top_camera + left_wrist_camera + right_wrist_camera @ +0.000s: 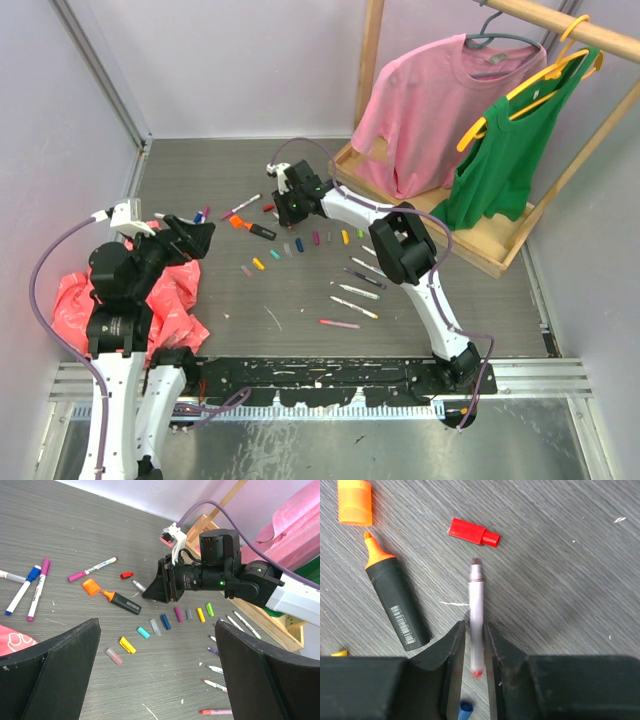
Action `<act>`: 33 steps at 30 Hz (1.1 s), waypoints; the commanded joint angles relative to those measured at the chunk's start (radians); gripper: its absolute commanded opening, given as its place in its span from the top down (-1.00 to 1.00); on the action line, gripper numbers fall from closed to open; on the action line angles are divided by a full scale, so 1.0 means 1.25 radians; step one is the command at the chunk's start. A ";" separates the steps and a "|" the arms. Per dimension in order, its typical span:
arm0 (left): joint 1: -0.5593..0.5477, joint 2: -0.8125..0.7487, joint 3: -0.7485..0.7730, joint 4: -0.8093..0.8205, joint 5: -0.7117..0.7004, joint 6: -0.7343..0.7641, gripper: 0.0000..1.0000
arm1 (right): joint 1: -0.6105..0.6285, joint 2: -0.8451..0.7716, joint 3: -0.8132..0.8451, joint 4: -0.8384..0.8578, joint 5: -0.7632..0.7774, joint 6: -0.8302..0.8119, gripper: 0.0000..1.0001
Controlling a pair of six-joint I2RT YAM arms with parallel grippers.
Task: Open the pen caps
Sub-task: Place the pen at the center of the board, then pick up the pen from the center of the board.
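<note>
Table (480,300): the action's on the far half, a bit left of ctr. R gripper (474,625) is down over that spot. L gripper (200,238) hangs by the left edge, jaws wide, nothing in them, well apart from it all.

Key relation: slim pen (476,605) sits lengthwise between R's fingers (445,647), long axis in line w/ them. Bare tip points out away from the wrist, red end back in the gap. R's gap is narrow, close against the barrel both sides. Pen's blurred, so can't tell if it's pinched or loose.

Red cap (472,532) lies on the table just past the tip, not touching, crosswise to the pen. R is the near arm by far.

Imo this pen's done: cap off, next is letting go and lifting away.
</note>
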 commanded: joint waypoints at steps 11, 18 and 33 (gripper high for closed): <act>0.003 -0.008 -0.008 0.025 -0.014 0.015 -0.96 | 0.003 -0.049 0.046 -0.022 0.006 -0.022 0.22; 0.004 0.022 -0.029 0.065 0.033 0.004 -0.96 | 0.002 -0.120 0.061 -0.057 -0.019 -0.050 0.10; 0.002 0.510 0.136 0.114 0.095 -0.068 -0.87 | -0.069 -0.478 -0.196 -0.246 -0.457 -0.304 0.10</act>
